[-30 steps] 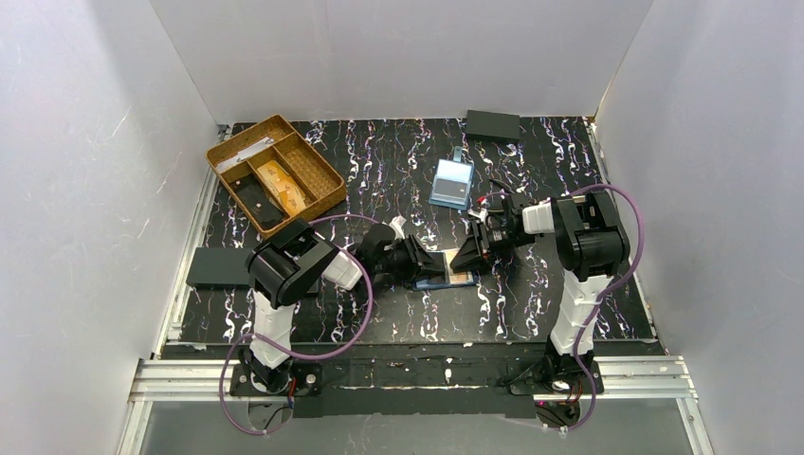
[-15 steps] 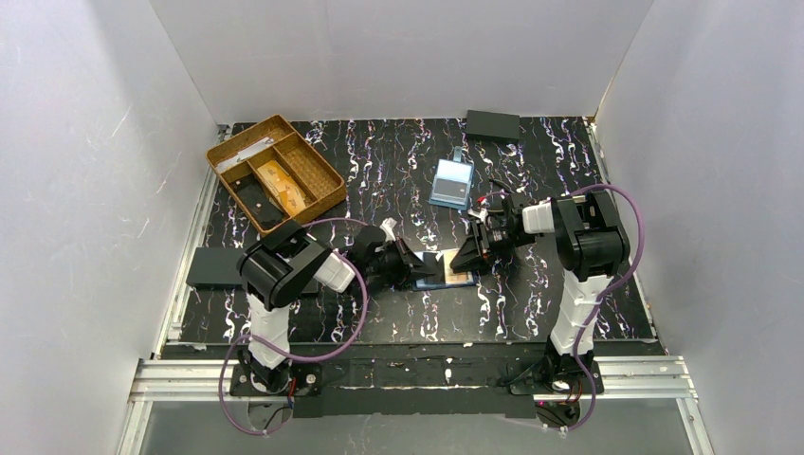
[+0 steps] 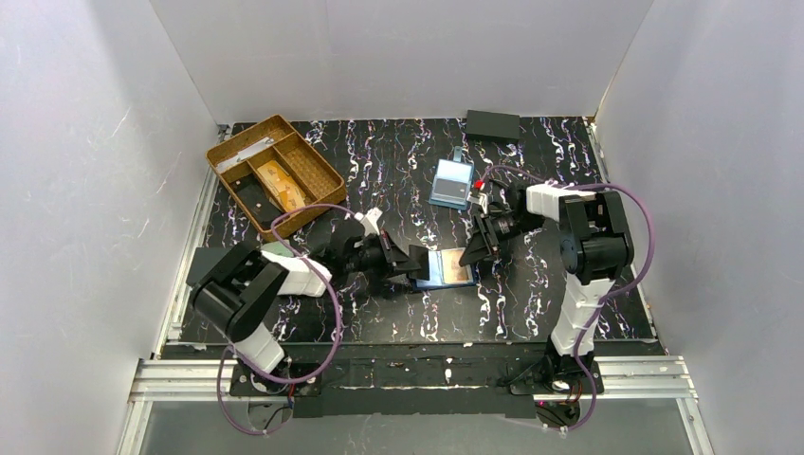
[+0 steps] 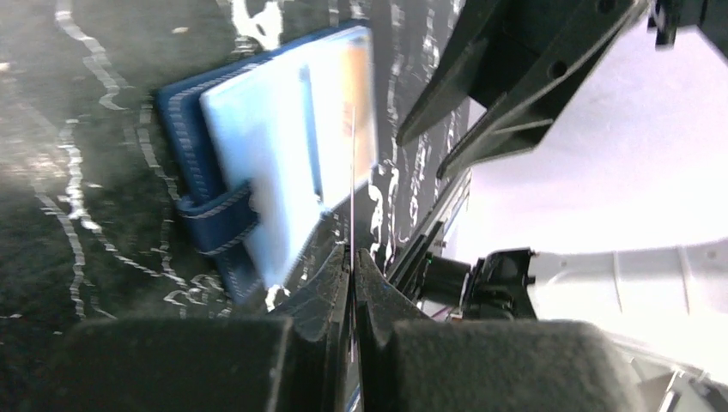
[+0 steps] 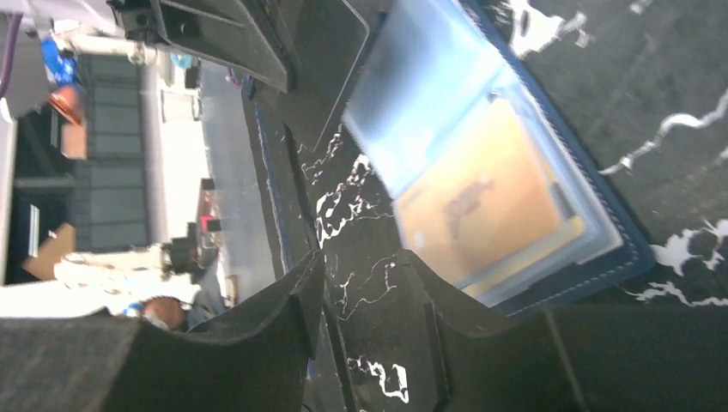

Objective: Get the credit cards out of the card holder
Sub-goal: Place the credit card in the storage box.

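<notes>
Navy blue with pale blue slots inside, the card holder (image 3: pixel 442 270) lies open and flat on the black marbled table (image 3: pixel 531 294), a little toward 5 o'clock from the table's middle. An orange credit card (image 3: pixel 459 272) sits in the slot on its 3 o'clock half, showing through the clear pocket in the right wrist view. The left gripper (image 3: pixel 415 262) reaches in at the holder's 9 o'clock edge with its fingers pressed together on a thin card (image 4: pixel 352 172). Its own camera sees that card only edge-on, as a fine line rising from the fingertips, and I cannot tell its colour. The right gripper (image 3: pixel 471 254) hangs at the holder's 1 o'clock corner with fingers spread and only bare table between them. I cannot say whether it touches the holder. Farther off, a divided tan tray (image 3: pixel 275 175) stands toward 10 o'clock. A light blue clear case (image 3: pixel 452 182) lies at about 12 o'clock from the holder, and a flat black box (image 3: pixel 492 125) sits near the back edge at 1 o'clock.
</notes>
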`<state>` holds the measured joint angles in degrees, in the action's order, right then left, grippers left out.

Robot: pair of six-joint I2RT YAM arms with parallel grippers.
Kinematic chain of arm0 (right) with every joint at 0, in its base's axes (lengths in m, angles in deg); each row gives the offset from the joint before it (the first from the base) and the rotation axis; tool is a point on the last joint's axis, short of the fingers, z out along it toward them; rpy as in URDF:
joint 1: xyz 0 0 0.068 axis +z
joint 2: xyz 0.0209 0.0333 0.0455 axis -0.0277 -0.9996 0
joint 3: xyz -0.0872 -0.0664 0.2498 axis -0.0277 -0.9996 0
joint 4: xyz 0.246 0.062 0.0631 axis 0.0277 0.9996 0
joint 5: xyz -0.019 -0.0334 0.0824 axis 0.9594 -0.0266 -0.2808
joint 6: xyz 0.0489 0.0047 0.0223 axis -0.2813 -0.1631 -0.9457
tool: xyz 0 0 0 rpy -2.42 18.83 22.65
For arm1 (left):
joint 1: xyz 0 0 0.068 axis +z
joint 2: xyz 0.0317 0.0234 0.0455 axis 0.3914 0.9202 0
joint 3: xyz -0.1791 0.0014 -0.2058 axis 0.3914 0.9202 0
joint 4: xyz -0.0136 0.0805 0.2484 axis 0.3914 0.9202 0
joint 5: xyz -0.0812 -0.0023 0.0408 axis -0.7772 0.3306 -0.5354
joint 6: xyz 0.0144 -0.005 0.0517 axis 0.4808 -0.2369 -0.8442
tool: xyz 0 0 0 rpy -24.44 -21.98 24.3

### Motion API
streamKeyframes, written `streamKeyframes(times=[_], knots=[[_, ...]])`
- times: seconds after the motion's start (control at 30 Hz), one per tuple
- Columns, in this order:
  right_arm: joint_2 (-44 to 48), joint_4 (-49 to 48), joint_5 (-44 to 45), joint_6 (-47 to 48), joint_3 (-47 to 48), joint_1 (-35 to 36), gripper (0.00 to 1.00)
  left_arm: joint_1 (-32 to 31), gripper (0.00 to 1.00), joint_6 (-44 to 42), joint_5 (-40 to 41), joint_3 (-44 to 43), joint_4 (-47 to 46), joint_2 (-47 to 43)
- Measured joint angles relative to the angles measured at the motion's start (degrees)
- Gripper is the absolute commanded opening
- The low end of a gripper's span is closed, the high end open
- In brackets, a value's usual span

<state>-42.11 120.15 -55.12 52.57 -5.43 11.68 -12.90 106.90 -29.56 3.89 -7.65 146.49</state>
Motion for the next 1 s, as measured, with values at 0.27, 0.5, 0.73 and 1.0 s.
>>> streamKeyframes(times=[0.27,0.5,0.73,1.0], knots=[[6.6,20.4,0.5,25.2,4.0,-0.1,0.64,-1.9,0.00,-18.9,-1.9,0.0,9.5,-17.4],[25.8,8.8,8.8,18.0,1.3,0.1,0.98,-7.4,0.00,-33.1,-0.2,0.0,13.3,-29.8],[36.0,4.0,5.5,17.9,1.3,7.5,0.98,-12.1,0.00,-37.8,2.8,-1.9,15.9,-28.0],[38.0,-2.9,7.5,9.9,-1.0,16.2,0.93,-15.7,0.00,-39.3,4.7,-5.3,16.0,-27.0]])
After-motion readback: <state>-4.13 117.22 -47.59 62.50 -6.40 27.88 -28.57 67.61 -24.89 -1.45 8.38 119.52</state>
